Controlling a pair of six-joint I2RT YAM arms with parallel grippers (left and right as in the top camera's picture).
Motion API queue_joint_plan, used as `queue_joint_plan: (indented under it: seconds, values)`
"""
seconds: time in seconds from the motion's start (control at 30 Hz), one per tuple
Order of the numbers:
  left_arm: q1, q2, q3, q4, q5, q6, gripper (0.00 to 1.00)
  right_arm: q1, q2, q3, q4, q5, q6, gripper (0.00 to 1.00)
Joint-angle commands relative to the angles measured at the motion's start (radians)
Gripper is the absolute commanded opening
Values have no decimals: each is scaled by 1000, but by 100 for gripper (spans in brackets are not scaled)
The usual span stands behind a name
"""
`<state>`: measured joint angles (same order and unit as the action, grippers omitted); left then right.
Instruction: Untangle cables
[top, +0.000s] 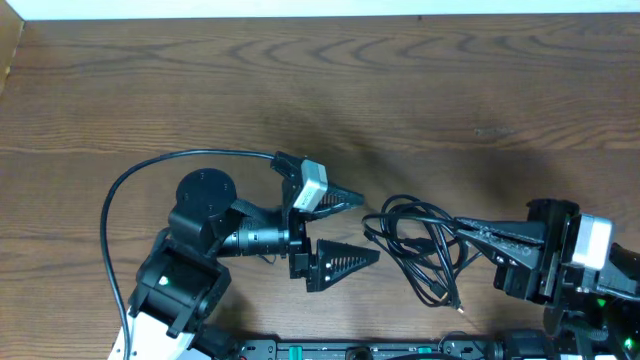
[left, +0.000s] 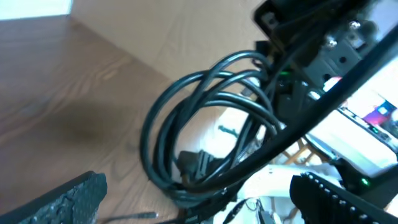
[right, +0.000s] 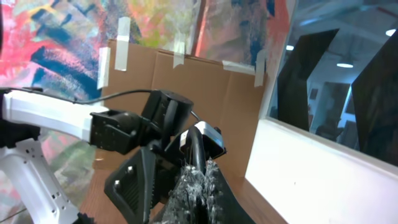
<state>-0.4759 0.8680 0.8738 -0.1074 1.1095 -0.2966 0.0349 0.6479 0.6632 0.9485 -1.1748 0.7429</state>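
The cables (top: 440, 218) hang as one tangled bundle of thin black loops above the wooden table, right of centre, with a small plug end (top: 460, 308) trailing toward the front. My right gripper (top: 468, 228) reaches in from the right and is shut on the bundle's right side. In the right wrist view a black cord (right: 198, 149) comes out from between its closed pads (right: 214, 186). My left gripper (top: 370, 228) is open, with its fingertips just left of the bundle's edge and nothing between them. The left wrist view shows the loops (left: 205, 118) ahead of the wide-apart fingers (left: 62, 199).
A thicker black arm wire (top: 150, 170) arcs over the table from the left arm's base. The table's back edge (top: 320, 14) meets a white strip. A taped cardboard wall (right: 186, 81) stands behind the left arm in the right wrist view.
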Motion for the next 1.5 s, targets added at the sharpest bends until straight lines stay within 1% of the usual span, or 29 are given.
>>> queue_joint_plan:
  seconds: [0.0,0.17,0.4,0.57,0.63,0.67,0.7,0.73,0.77,0.9,0.97,1.0,1.03,1.07,1.1,1.17,1.33,1.43,1.47]
  values:
    - [3,22,13,28,116,37,98,5,-3,11,38,59,72,1]
    - [-32,68,13,59,125,38,98,5,-3,11,67,74,101,1]
    - [-119,142,13,196,132,38,98,6,-3,11,66,73,117,1]
    - [-126,197,13,207,132,37,99,6,-3,11,66,72,136,1]
    - [-126,211,13,207,133,37,92,6,-3,11,66,72,136,1]
    - [-126,219,13,207,133,37,78,6,-3,11,66,72,136,1]
    - [-126,223,13,207,133,37,72,6,-3,11,66,72,136,1]
    - [-126,223,13,207,133,37,63,6,-3,11,66,71,136,1]
    - [-126,222,13,208,133,37,58,6,-3,11,65,68,136,1]
    - [-126,219,13,237,140,36,55,6,-3,11,42,35,135,1]
    - [-126,215,13,250,140,36,52,5,-3,11,2,18,134,1]
    - [-126,212,13,253,140,37,38,5,-3,11,-21,9,131,1]
    - [-125,209,13,254,140,37,32,5,-3,11,-44,1,130,1]
    - [-123,206,13,256,140,36,28,5,-2,11,-70,-7,123,1]
    - [-123,202,13,256,140,36,20,5,-2,11,-97,-14,113,1]
    - [-123,197,13,256,140,37,8,5,-2,11,-172,-18,87,1]
    - [-90,174,13,255,140,26,7,4,-2,11,-383,-22,-16,2]
    - [-48,153,13,255,139,-9,7,-3,-2,11,-542,-20,-107,8]
    - [-30,146,13,254,139,-24,7,-9,-2,11,-598,-16,-139,9]
